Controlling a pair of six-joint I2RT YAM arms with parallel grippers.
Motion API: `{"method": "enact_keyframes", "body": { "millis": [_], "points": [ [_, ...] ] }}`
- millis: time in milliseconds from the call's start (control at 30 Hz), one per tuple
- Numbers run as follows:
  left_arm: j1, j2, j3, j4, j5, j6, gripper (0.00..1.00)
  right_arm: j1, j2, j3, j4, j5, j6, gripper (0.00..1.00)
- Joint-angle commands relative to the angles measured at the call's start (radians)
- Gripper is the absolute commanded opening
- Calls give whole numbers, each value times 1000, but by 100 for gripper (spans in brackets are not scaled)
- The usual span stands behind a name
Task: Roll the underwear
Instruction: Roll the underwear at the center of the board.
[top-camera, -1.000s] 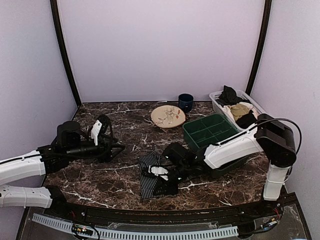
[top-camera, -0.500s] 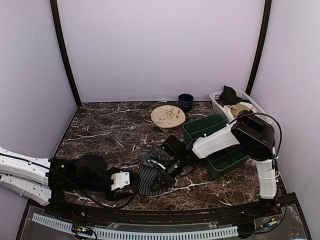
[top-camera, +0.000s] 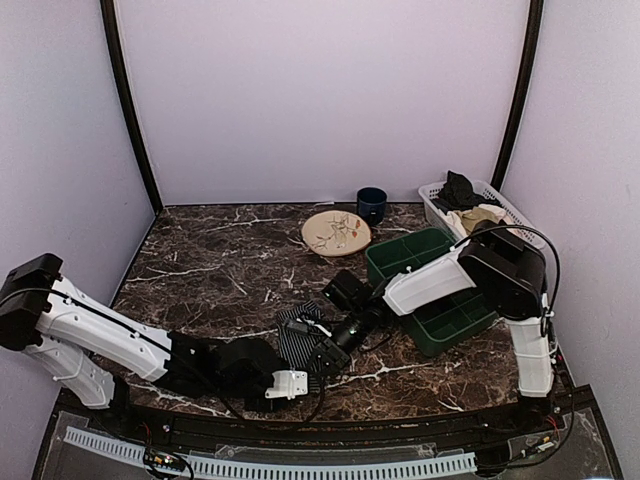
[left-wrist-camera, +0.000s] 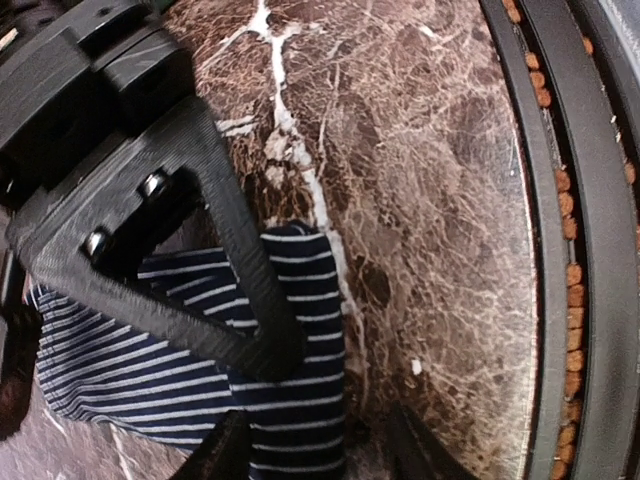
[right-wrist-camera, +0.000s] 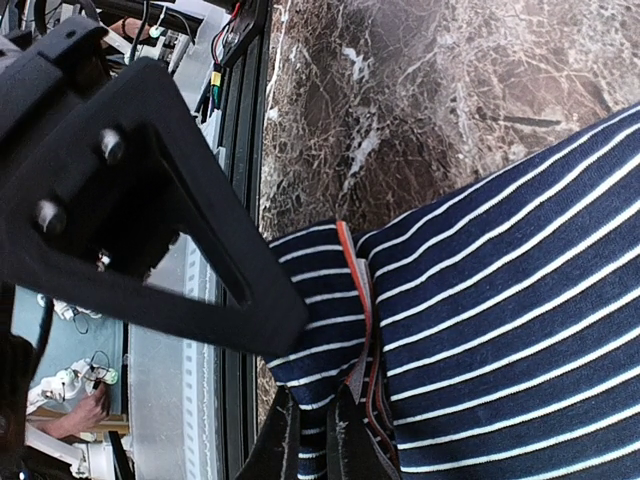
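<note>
One edge of the underwear (top-camera: 293, 333) is pinched in the right gripper (right-wrist-camera: 316, 440), so the left gripper (left-wrist-camera: 315, 455), jaws apart, should clamp the corner between them squarely.

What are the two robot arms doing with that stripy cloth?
They are working on the underwear, which lies on the table. The right gripper is shut on a folded edge of it. The left gripper is open, down low at the cloth's near corner, not gripping it yet. It doesn't look rolled up so far.
</note>
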Motion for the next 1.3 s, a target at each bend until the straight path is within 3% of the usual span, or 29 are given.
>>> {"method": "enact_keyframes", "body": {
  "millis": [0,100,267,500,833,967,1000,1267],
  "points": [
    [-4,36,36,21,-1,17,38,-19,53,-13,-54,112,13,0],
    [0,32,44,-29,30,-1,15,-20,25,-29,-36,138,13,0],
    [78,51,91,-132,232,-64,1,-34,-88,-121,76,240,47,21],
    [229,111,168,-238,546,-128,0,-52,-273,-239,143,402,38,35],
    [466,223,243,-309,921,-160,0,-7,-614,-473,245,448,23,37],
    [532,329,314,-376,1050,-133,0,94,-629,-471,207,448,23,37],
    [543,356,331,-390,1069,-126,0,121,-621,-466,204,702,-204,46],
    [605,531,449,-486,1182,-58,0,225,-496,-382,226,887,-396,53]
  ]
}}
